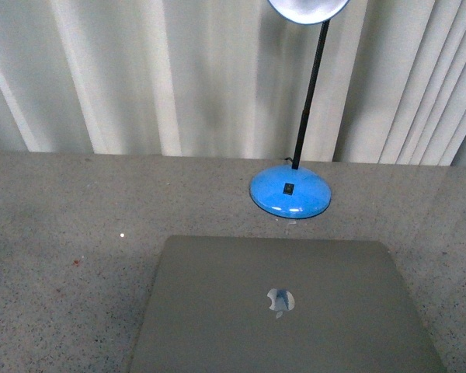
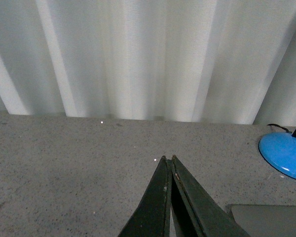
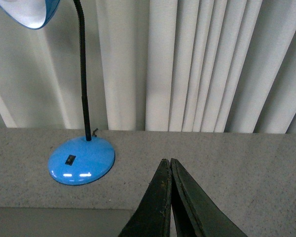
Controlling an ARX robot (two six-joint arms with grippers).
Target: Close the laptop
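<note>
The grey-silver laptop (image 1: 283, 307) lies on the speckled grey table (image 1: 70, 233) near the front edge, its lid down flat with the shiny apple logo (image 1: 280, 301) facing up. Keys, trackpad and screen are hidden. Neither arm shows in the front view. My left gripper (image 2: 167, 159) is shut and empty above bare table; a corner of the laptop (image 2: 271, 219) lies beside it. My right gripper (image 3: 166, 161) is shut and empty; an edge of the laptop (image 3: 54, 222) shows beside it.
A blue desk lamp stands just behind the laptop: round base (image 1: 290, 193), black gooseneck (image 1: 309, 93), shade at the top. It also shows in the right wrist view (image 3: 81, 160) and left wrist view (image 2: 283, 155). White curtains (image 1: 140, 70) hang behind the table.
</note>
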